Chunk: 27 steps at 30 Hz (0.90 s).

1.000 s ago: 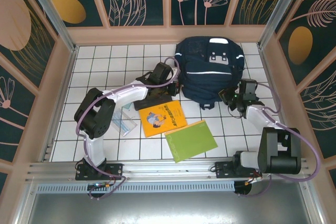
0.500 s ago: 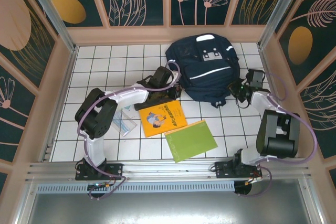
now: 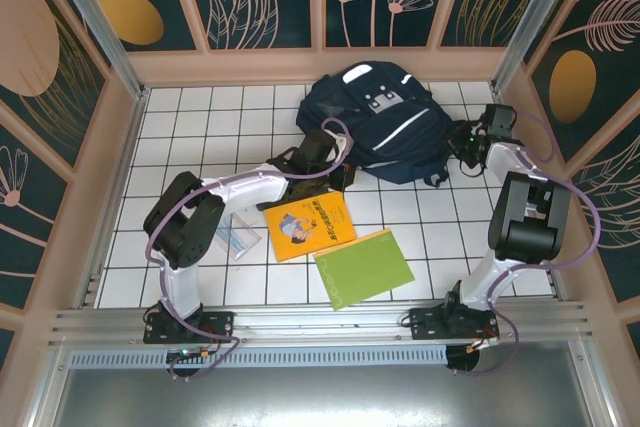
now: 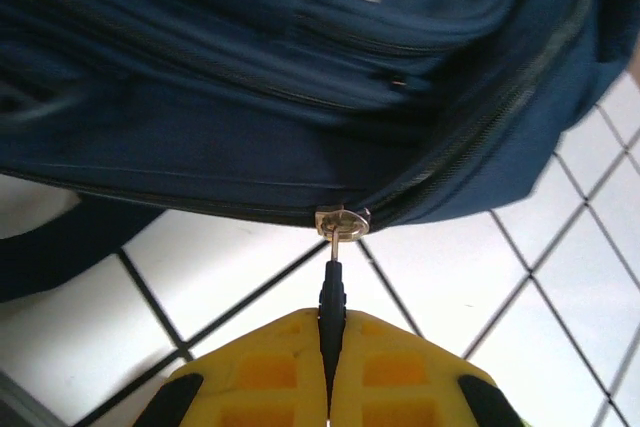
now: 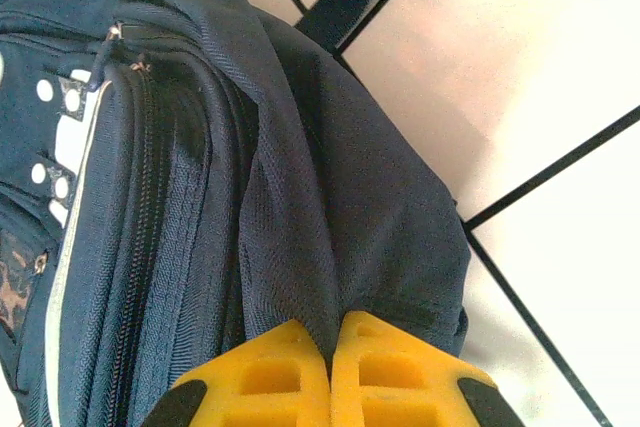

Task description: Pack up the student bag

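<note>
Roughly mid-back on the white-tiled desk [image 3: 200,127], finds the student bag [image 3: 385,122], lying front-up and turned askew to the tile lines, with its white-grey patches and a thin white stripe on show. Pinches the black zipper pull [image 4: 332,292] at the bag's near-left edge with the left pincer [image 4: 331,347], yellow fingers [image 4: 270,372] closed tight on it, with the metal slider [image 4: 342,221] just past the tips, on the zip line. Clamps a fold of navy fabric on the bag's right side with the right pincer [image 5: 331,347], jaws pressed together on the cloth and bare tile close alongside. Shows, nearer than the bag, an orange book [image 3: 310,226] lying flat beside the left arm, with a green book [image 3: 364,268] just beside its near-right corner. Shows also a small clear packet [image 3: 236,235] left of the orange book.
</note>
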Tool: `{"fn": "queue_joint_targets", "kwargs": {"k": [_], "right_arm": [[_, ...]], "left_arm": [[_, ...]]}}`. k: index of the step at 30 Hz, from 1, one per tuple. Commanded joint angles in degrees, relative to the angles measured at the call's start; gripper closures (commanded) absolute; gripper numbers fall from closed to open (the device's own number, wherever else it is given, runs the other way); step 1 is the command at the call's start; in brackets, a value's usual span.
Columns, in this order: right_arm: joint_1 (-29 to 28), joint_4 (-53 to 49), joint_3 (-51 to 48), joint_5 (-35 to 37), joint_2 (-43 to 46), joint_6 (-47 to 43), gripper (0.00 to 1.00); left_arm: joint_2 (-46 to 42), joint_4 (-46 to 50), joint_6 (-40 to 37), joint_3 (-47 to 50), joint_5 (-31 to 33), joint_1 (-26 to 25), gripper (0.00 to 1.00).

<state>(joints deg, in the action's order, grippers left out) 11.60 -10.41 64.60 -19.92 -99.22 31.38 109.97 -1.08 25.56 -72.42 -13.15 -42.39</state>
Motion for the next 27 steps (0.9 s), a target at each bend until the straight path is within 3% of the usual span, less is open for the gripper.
{"fn": "queue_joint_targets", "kwargs": {"k": [1, 9, 19, 20, 22, 24, 27], "right_arm": [[3.1, 7.7, 2.9, 7.0, 0.2, -2.0, 1.0], [3.3, 7.5, 0.3, 5.2, 2.5, -2.7, 1.0], [-1.3, 7.0, -1.5, -1.5, 5.2, -0.6, 1.0], [-2.1, 7.0, -2.1, -2.0, 5.7, 0.0, 1.0], [-4.3, 7.0, -3.4, -2.7, 7.2, 0.8, 1.0], [-6.5, 6.8, -4.5, -2.5, 8.6, 1.4, 1.0], [-9.8, 6.6, -6.3, -3.5, 10.5, 2.8, 1.0]], "left_arm": [[2.1, 4.2, 0.6, 2.0, 7.6, 6.5, 1.0], [5.1, 0.4, -0.9, -0.8, 13.9, 13.8, 1.0], [4.6, 1.7, 0.1, -3.7, 19.8, 15.1, 1.0], [4.4, 2.1, 0.4, -3.6, 20.5, 15.2, 0.96], [3.7, 3.4, 1.3, -3.5, 21.8, 15.2, 0.63], [2.5, 4.0, 2.1, -2.8, 23.2, 15.3, 0.37], [0.0, 4.3, 3.2, -1.2, 25.1, 15.3, 0.23]]}}
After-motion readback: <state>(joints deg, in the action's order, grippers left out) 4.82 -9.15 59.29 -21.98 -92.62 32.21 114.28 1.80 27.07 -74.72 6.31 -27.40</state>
